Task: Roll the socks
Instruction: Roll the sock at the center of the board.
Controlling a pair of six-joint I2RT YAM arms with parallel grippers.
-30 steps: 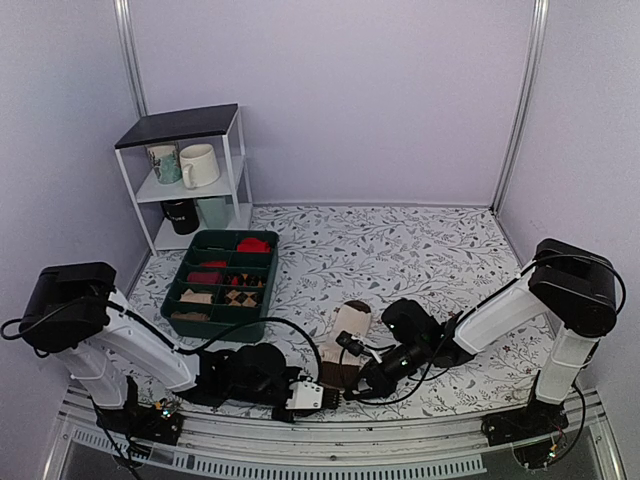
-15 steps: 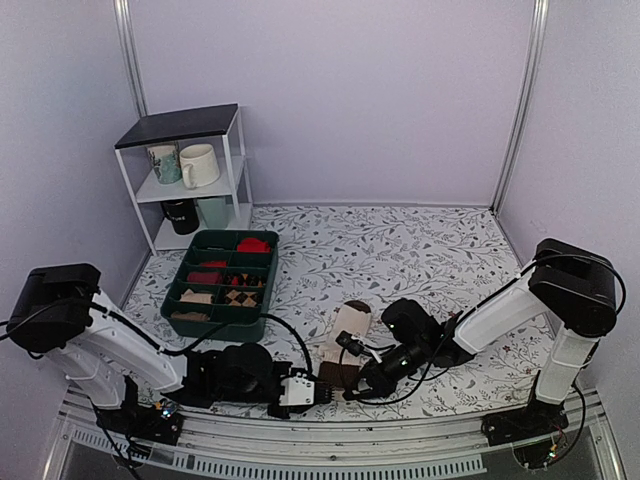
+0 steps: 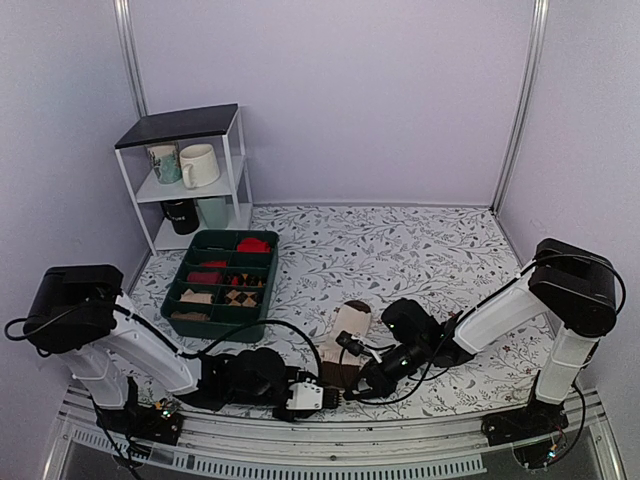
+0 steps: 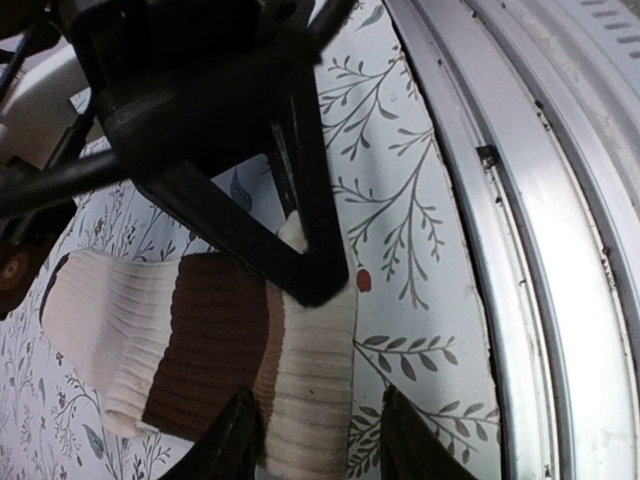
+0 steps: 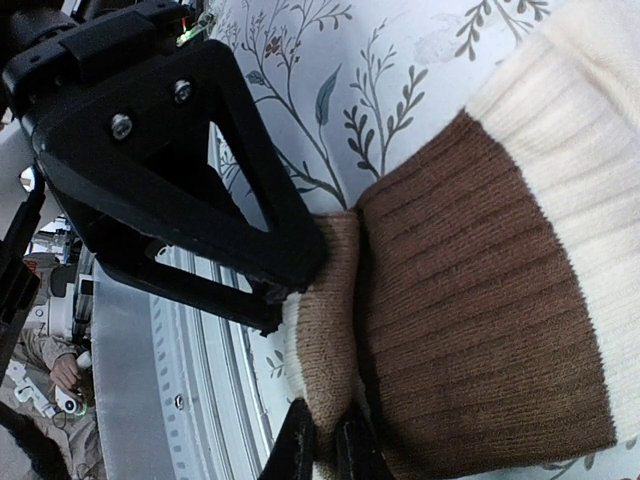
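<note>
The socks (image 3: 347, 330) lie flat near the table's front edge, cream with dark brown bands and a dark brown far end. In the left wrist view the socks (image 4: 200, 330) have their cream near end between the two fingers of my left gripper (image 4: 320, 445), which stands open around it. A fold of tan fabric on the socks (image 5: 480, 300), at their near edge, is pinched in my right gripper (image 5: 325, 450), which is shut on it. Seen from above, the left gripper (image 3: 322, 396) and right gripper (image 3: 348, 388) meet at that near end.
A green divided tray (image 3: 213, 322) sits at the left, holding red rolled socks (image 3: 255, 243) and checked rolled socks (image 3: 240, 296). Behind it stands a white shelf (image 3: 190, 125) with mugs (image 3: 199, 165). A metal rail (image 4: 520, 250) runs along the table's near edge.
My left arm swung slightly left and came back, its gripper staying at the socks' near end. The right arm and the socks have not moved.
</note>
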